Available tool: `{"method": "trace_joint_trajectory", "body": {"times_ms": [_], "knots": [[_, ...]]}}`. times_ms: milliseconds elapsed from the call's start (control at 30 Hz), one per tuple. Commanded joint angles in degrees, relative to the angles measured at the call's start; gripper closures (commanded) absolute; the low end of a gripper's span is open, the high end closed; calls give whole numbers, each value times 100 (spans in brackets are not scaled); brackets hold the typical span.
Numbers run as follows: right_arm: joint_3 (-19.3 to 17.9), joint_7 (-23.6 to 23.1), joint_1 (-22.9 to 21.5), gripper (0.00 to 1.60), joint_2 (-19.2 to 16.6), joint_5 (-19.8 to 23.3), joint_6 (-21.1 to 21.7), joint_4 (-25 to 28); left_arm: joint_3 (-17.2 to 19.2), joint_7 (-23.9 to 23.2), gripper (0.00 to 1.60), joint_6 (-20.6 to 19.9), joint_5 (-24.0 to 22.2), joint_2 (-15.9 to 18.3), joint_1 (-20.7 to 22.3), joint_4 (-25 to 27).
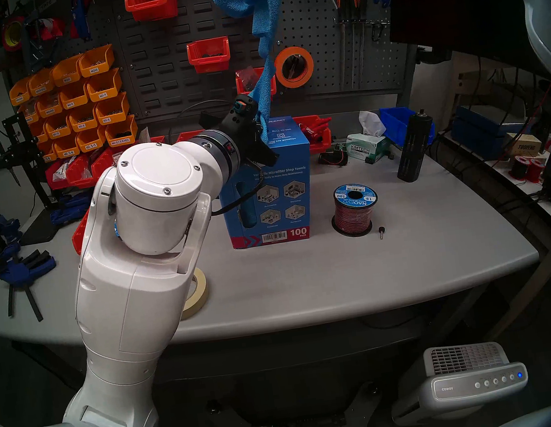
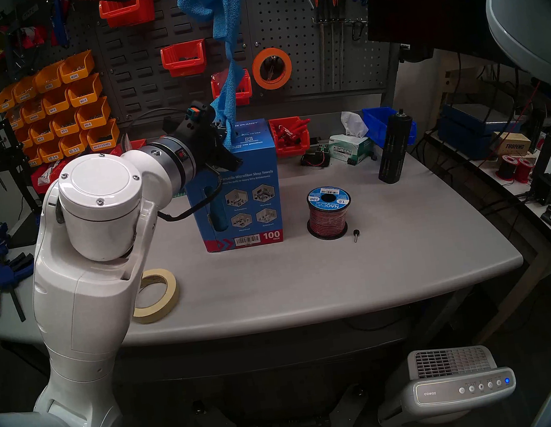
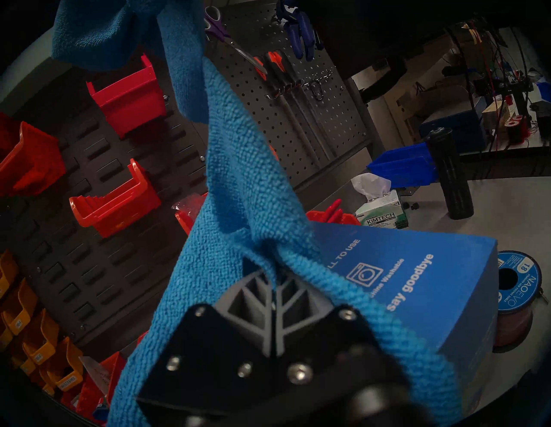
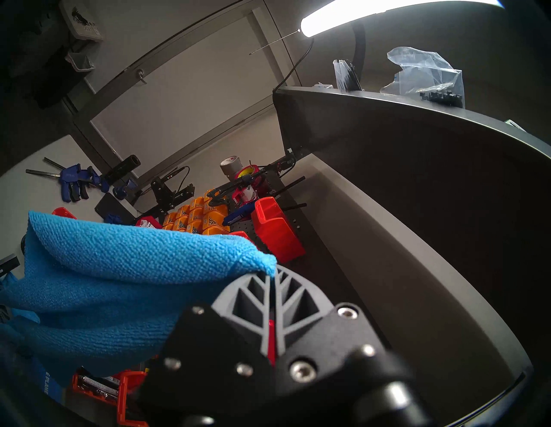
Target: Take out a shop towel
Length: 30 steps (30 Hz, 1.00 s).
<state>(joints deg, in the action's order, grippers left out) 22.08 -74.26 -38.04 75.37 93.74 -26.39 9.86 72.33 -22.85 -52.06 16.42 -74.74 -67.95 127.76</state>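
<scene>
One blue towel (image 1: pixel 266 52) is up in the air, stretched in a long twisted strip from the top edge of the head view down to the top of the blue carton (image 1: pixel 276 190). Two grippers have it, one at each end. The left gripper (image 3: pixel 272 278) is clamped tight on the lower end, its two gray fingers (image 3: pixel 253 301) pressed together with cloth bunched between them, right above the carton's top face. The right gripper (image 4: pixel 272 278) is out of the head views, but its own camera shows it pinched shut on a corner of the same towel, high beside a dark shelf (image 4: pixel 417 155).

On the gray table (image 1: pixel 413 259) stands that one carton, upright, marked "100 pack". To its right sits one spool of red wire (image 1: pixel 354 209), and just beside that one small black-headed pin (image 1: pixel 381 231). Farther back: one green-and-white tissue box (image 1: pixel 365 150) with white paper poking out, and one tall black cylinder (image 1: pixel 414 147). One roll of tan tape (image 2: pixel 155 295) lies near the front left. On the pegboard, one orange tape roll (image 1: pixel 294 66) hangs just beside the stretched towel.
</scene>
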Motion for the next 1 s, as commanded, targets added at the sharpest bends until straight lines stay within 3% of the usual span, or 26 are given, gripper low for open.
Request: {"method": "trace_joint_trajectory", "body": {"times_ms": [0, 433, 967], "knots": [[-70, 56, -213, 160, -73, 59, 66, -134, 456, 128, 160, -164, 96, 271, -336, -183], [-99, -156, 368, 160, -604, 105, 49, -270, 1361, 377, 160, -135, 47, 223, -388, -65], [-303, -649, 1171, 160, -1625, 292, -60, -338, 1511, 401, 160, -98, -201, -56, -535, -38]]}}
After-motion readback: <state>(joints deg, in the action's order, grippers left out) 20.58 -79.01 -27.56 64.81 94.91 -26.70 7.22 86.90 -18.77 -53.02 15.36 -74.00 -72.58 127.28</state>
